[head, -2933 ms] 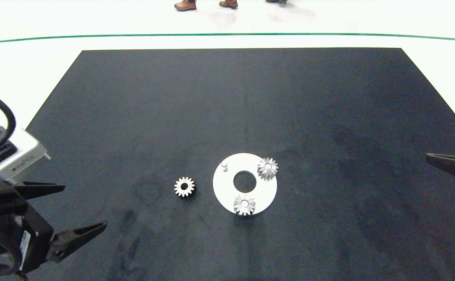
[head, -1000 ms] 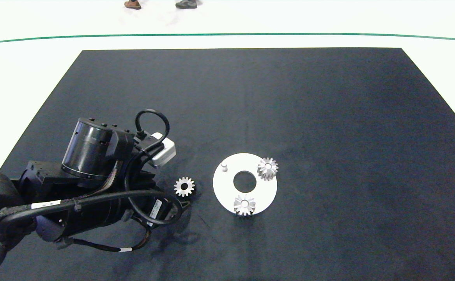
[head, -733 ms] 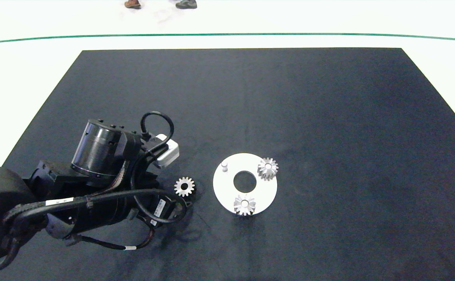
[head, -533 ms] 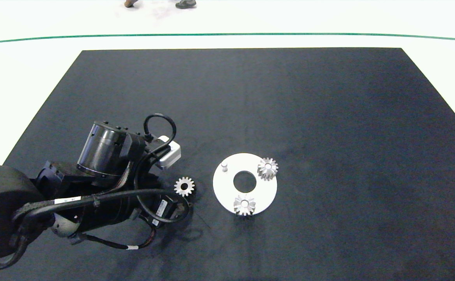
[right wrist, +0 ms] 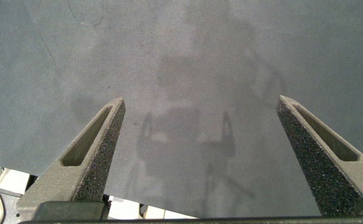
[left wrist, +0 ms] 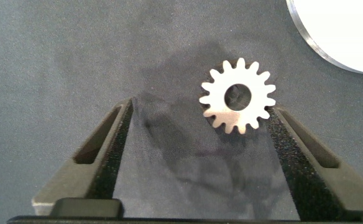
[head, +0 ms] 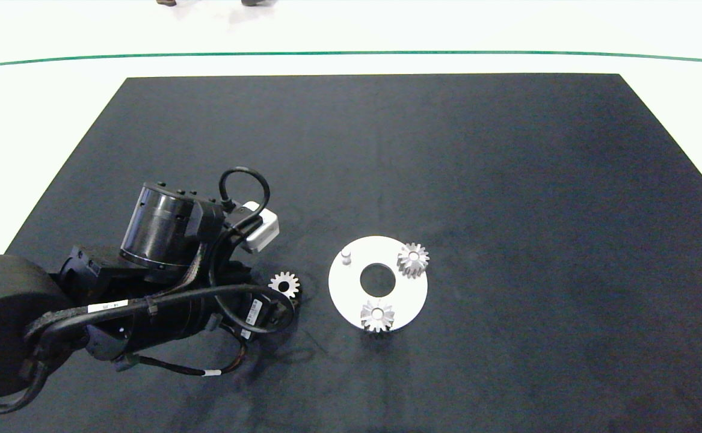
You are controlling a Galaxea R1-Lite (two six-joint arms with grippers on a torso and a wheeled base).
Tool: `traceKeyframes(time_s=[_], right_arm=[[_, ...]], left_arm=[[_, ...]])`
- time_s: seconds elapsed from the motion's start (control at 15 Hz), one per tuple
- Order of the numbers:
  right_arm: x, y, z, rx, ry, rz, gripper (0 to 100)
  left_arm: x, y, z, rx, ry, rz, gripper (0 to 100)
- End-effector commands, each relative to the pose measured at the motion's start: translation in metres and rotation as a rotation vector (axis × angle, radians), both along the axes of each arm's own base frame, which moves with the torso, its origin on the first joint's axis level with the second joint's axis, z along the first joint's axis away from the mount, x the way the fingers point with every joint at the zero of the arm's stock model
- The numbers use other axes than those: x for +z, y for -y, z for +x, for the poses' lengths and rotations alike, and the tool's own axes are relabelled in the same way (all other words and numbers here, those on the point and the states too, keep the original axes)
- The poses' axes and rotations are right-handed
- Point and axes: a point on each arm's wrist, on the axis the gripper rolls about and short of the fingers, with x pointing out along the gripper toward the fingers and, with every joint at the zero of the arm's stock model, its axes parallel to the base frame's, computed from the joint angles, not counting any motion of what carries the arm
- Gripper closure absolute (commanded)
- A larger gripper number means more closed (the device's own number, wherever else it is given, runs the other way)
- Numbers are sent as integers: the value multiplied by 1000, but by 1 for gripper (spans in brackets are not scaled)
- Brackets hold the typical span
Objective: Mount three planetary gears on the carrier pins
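Steel gear (left wrist: 237, 95) lies flat on the mat (head: 447, 150) beside the disc (head: 351, 294), off-centre between my left gripper's (left wrist: 197, 121) spread fingers; closing may shove it sideways. Right gripper (right wrist: 200, 130) hangs released, empty.

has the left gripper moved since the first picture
Yes. The left gripper has come in from the mat's left edge toward the white disc and now straddles the loose gear, open.
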Motion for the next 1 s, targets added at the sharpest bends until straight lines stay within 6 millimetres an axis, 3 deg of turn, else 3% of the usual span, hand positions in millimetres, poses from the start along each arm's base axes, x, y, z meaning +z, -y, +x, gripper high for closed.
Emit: traceKeyframes(time_s=[0.07, 1.0], right_arm=[[0, -1, 1, -1, -8, -5, 0], [-2, -2, 4, 1, -21, -9, 0]], left_arm=[[-1, 1, -1, -5, -1, 3, 23], [-4, 15, -1, -20, -1, -41, 51]])
